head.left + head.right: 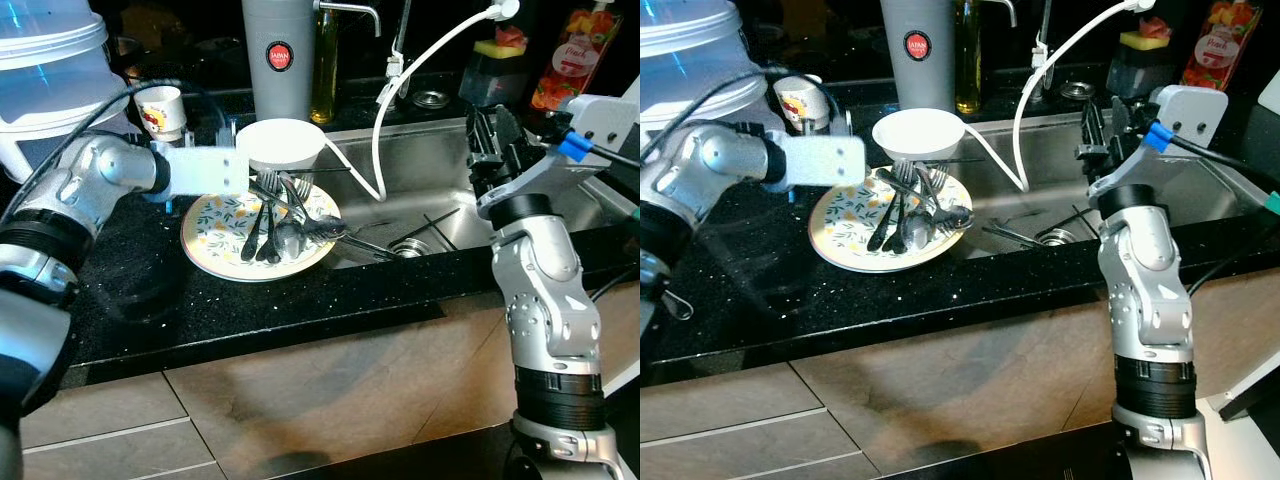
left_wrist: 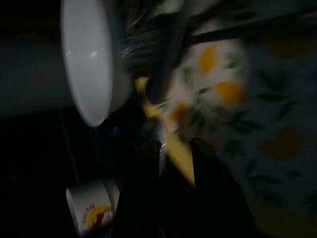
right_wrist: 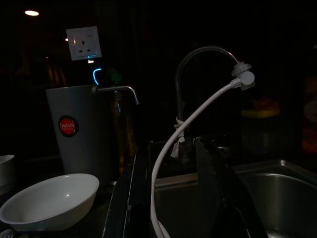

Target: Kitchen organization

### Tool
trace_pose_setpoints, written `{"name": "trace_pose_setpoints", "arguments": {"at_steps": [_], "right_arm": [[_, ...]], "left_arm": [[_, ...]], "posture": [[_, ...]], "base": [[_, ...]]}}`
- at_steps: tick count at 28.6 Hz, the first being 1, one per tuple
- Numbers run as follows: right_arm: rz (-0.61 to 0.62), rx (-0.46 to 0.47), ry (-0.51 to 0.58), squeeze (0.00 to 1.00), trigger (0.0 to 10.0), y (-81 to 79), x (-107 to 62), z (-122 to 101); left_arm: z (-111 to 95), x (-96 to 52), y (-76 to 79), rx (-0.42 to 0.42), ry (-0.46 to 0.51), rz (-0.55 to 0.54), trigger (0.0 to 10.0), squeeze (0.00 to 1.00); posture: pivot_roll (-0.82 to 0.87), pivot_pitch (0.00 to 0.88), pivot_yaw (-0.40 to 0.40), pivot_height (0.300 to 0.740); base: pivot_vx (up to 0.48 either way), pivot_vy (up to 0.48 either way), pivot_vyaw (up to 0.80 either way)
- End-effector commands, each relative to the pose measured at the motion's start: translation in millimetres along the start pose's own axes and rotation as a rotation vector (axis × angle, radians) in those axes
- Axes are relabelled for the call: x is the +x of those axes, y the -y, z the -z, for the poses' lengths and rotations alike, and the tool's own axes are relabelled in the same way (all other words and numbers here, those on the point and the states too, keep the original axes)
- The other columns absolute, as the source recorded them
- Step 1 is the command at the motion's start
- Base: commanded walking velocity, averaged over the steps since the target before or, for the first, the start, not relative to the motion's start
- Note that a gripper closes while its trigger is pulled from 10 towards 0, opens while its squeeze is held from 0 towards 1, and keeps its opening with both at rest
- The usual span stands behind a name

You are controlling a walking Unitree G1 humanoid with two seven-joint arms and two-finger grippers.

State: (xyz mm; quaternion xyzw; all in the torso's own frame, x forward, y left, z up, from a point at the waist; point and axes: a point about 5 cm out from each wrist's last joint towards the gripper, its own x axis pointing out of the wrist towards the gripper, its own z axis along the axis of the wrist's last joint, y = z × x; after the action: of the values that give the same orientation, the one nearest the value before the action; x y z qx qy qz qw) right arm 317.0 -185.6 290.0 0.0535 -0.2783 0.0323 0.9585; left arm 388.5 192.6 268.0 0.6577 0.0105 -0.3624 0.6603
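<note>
A floral plate (image 1: pixel 215 238) lies on the black counter left of the sink. Several forks and spoons (image 1: pixel 275 225) are piled on it. A white bowl (image 1: pixel 282 145) rests on the plate's far rim. My left gripper (image 1: pixel 218 181) reaches in from the left, low over that far rim beside the bowl. In the left wrist view the left gripper (image 2: pixel 176 146) is open, with the plate's yellow edge (image 2: pixel 179 161) between its fingers and the bowl (image 2: pixel 86 69) just ahead. My right gripper (image 1: pixel 492 125) is held up over the sink's right side, open and empty.
The steel sink (image 1: pixel 420 190) holds a few utensils (image 1: pixel 400 245) near its drain. A white hose (image 1: pixel 400 90) hangs from the tap into it. Behind stand a grey jug (image 1: pixel 278 55), an oil bottle (image 1: pixel 323 70), a small printed cup (image 1: pixel 162 108) and a clear tub (image 1: pixel 50 60).
</note>
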Motion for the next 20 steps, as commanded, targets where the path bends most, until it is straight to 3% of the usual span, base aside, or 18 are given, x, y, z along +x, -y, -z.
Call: {"name": "trace_pose_setpoints", "arguments": {"at_steps": [1,4,5,8,11,14,18,20], "right_arm": [[0.013,-0.005,-0.002,0.00,10.0,3.5,-2.2,1.8],[0.012,-0.003,-0.001,0.00,10.0,3.5,-1.1,1.9],[0.008,-0.004,0.004,0.00,10.0,3.3,0.7,0.8],[0.006,-0.005,0.007,0.00,10.0,3.4,1.6,-0.3],[0.007,-0.006,0.009,0.00,10.0,3.8,1.5,-1.1],[0.012,-0.012,0.007,0.00,10.0,5.5,0.1,-2.6],[0.012,-0.014,0.006,0.00,10.0,6.0,0.0,-2.9],[0.010,-0.016,0.006,0.00,10.0,6.0,0.2,-3.3]], "left_arm": [[5.9,-0.7,11.3,0.043,-0.022,0.042,10.0,0.00],[3.2,8.8,21.4,0.103,-0.027,0.048,10.0,0.00],[-4.3,23.7,30.7,0.166,-0.024,0.032,10.0,0.00],[-13.6,36.8,35.4,0.230,-0.016,-0.009,10.0,0.00],[-21.5,45.9,36.7,0.266,-0.003,-0.056,10.0,0.00],[-49.7,61.6,31.8,0.314,0.095,-0.175,10.0,0.00],[-57.9,67.0,31.6,0.354,0.112,-0.198,10.0,0.00],[-62.2,72.8,36.1,0.412,0.112,-0.191,10.0,0.00]], "posture": [[0.03,0.028,0.033,0.740],[0.02,0.026,0.029,0.740],[0.02,0.027,0.023,0.740],[0.01,0.030,0.022,0.740],[0.00,0.034,0.022,0.740],[-0.01,0.038,0.019,0.740],[-0.01,0.038,0.015,0.740],[-0.01,0.037,0.013,0.740]], "base": [[0.000,0.000,0.00],[0.000,0.000,0.00],[0.000,0.000,0.00],[0.000,0.000,0.00],[0.000,0.000,0.00],[0.000,0.000,0.00],[0.000,0.000,0.00],[0.000,0.000,0.00]]}}
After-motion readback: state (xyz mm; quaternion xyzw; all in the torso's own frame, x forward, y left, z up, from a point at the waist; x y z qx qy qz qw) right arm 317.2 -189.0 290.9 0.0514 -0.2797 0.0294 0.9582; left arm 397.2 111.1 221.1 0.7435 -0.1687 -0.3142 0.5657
